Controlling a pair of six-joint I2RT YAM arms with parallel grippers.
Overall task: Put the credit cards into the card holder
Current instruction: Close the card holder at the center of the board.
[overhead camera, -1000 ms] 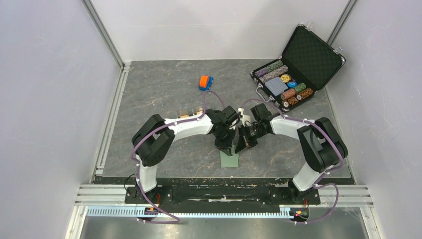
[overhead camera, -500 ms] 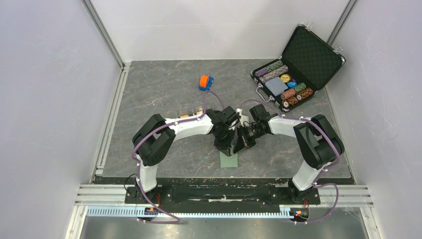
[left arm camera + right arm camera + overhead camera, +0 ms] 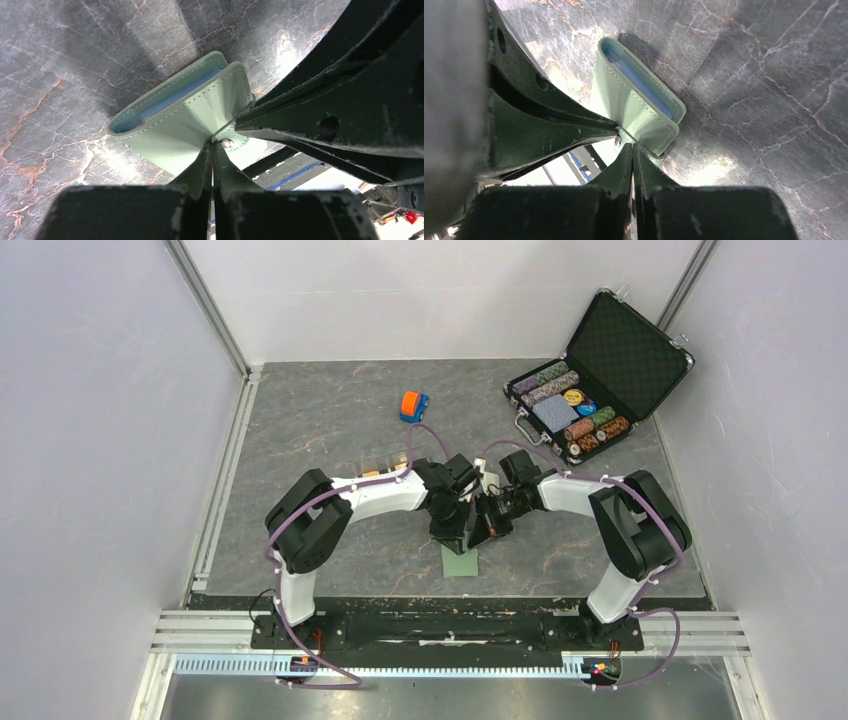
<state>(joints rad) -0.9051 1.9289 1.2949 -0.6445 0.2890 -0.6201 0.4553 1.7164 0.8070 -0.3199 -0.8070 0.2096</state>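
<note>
The card holder (image 3: 185, 117) sits between your two arms over the near middle of the table (image 3: 330, 420). From above, only one green panel shows below the wrists. It is folded almost flat, and the pale blue lining shows only as a narrow slit along the open edge. I cannot tell whether its far edge rests on the table or hangs just above it.

Your left gripper (image 3: 212, 150) is squeezed fully together on the green tab beside the round snap (image 3: 227, 144). Your right gripper (image 3: 632, 150) is clamped just as tight on that same corner from the other side, with the two sets of fingertips nearly touching. Neither grip has a card in it, and I cannot pick out the credit cards with certainty in any view.

Watch these risks:
- Both pinches share one small tab. If you pull the arms apart unevenly, the thin material is likely to slip out of one grip, and the holder would then swing or drop.
- With the fingertips this close, a small sideways move could knock one gripper into the other.
- The fold is barely open. A card pushed at that slit would probably catch on the stitched edge.
- Both hands are occupied, so fetching a card means letting go on one side, and the holder may then fold shut.
</note>
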